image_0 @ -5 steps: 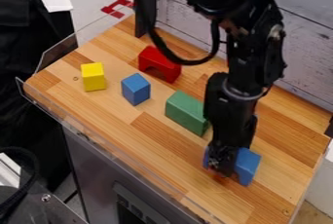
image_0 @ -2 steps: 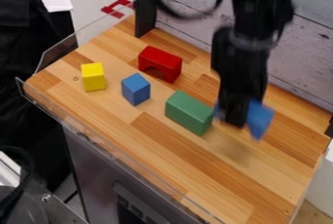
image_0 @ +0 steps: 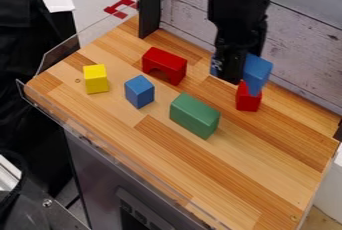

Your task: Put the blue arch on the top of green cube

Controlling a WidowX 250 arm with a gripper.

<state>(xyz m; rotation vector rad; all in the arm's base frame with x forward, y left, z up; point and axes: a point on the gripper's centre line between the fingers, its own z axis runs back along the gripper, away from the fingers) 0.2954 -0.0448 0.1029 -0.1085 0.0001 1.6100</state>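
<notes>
Your claw (image_0: 231, 75) is clamped on the blue arch (image_0: 258, 71), which sticks out on both sides of it, toward the back of the table (image_0: 200, 179) by the wall (image_0: 308, 56). In your view, the blue arch's lower tip overlaps the top of the red cube (image_0: 248, 102); you can't tell whether they touch. The green block (image_0: 194, 115) lies on the table, apart from the blue arch. Past it you have the blue cube (image_0: 139, 92), the red arch (image_0: 165, 63) and the yellow block (image_0: 95, 79).

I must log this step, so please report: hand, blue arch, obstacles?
Hand holds blue arch, raised. Green block bare on top. Red cube partly hidden behind arch.
</notes>
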